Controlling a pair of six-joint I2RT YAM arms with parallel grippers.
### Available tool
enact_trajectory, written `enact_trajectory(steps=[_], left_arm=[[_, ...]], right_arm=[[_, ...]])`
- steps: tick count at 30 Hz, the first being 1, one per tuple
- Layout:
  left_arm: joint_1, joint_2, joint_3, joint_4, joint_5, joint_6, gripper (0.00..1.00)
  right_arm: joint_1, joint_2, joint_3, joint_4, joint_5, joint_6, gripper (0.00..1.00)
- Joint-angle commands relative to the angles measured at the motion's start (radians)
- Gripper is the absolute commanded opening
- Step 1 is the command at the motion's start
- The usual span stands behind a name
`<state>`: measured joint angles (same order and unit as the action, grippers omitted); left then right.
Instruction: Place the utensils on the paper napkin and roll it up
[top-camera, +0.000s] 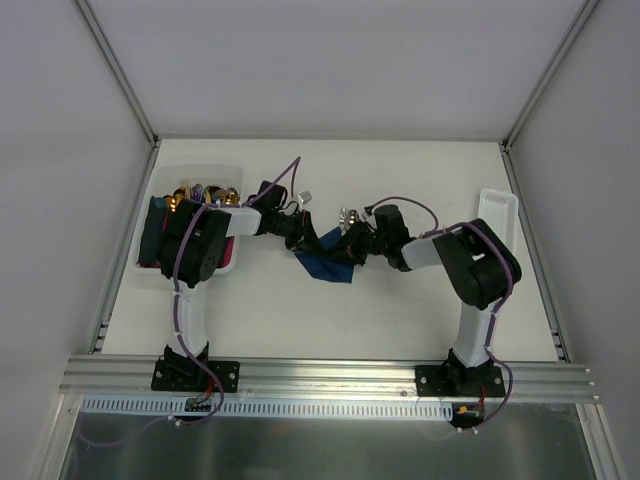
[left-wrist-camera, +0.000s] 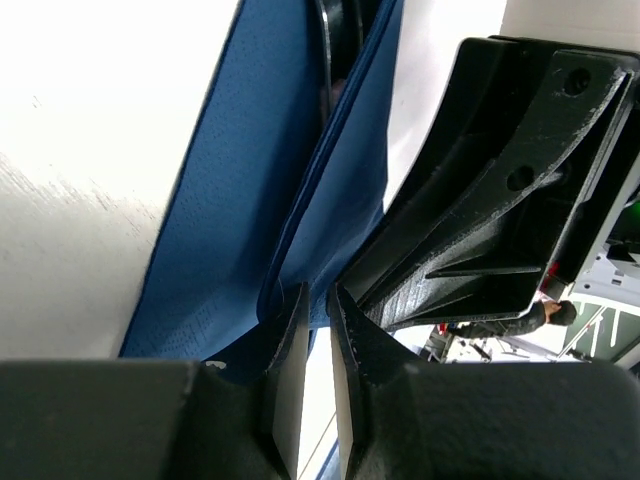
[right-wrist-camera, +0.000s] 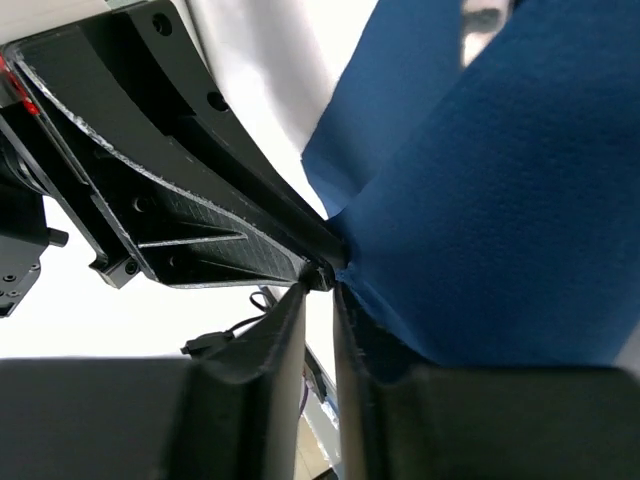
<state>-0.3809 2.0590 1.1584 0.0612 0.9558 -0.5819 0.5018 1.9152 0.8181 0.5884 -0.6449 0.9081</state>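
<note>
Contact is two-sided: left pincer (left-wrist-camera: 318, 295) and right pincer (right-wrist-camera: 320, 290), tips almost meeting, each clamp the thin navy-blue paper napkin (top-camera: 330, 265), bunched over the white worktop (top-camera: 400, 320) between them, equally near both; shiny silver utensils (top-camera: 348, 214) just beyond.

The top view is bright and even, lit by diffuse light from above. The white counter (top-camera: 400, 310) and walls (top-camera: 60, 150) carry no glare, and the arms (top-camera: 480, 270) throw only faint, soft shadows. It is sharp, though the utensils (top-camera: 348, 215) are just a small glint with no detail.

In the left wrist view the counter burns out to blank white at upper left. The napkin (left-wrist-camera: 230, 200) is slightly soft, its weave barely showing, and the left claw (left-wrist-camera: 318, 300) is a dark, blurred mass.

The right wrist view is backlit too. White is blown out at lower left and the right claw (right-wrist-camera: 320, 290) is near black and unfocused. The napkin's grain is fairly crisp, with a pale smear at the top edge.
</note>
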Motion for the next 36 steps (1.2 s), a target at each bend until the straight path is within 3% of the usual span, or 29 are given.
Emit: enact_trajectory(steps=[1, 6, 14, 23, 36], left_arm=[[-0.035, 0.004, 0.034, -0.015, 0.061, 0.011, 0.15], [-0.033, 0.027, 0.041, -0.015, 0.063, 0.005, 0.15], [-0.029, 0.041, 0.034, -0.070, -0.017, 0.043, 0.12], [-0.023, 0.041, 0.047, -0.133, -0.058, 0.070, 0.11], [-0.024, -0.016, 0.058, -0.136, -0.006, 0.086, 0.13]], right_arm=[[0.011, 0.011, 0.004, 0.080, -0.002, 0.003, 0.17], [0.009, 0.008, -0.004, 0.131, -0.012, 0.020, 0.13], [-0.002, -0.091, -0.013, 0.123, -0.022, 0.023, 0.18], [-0.014, -0.206, -0.063, -0.091, 0.030, -0.107, 0.18], [-0.011, -0.133, -0.045, -0.271, 0.123, -0.210, 0.07]])
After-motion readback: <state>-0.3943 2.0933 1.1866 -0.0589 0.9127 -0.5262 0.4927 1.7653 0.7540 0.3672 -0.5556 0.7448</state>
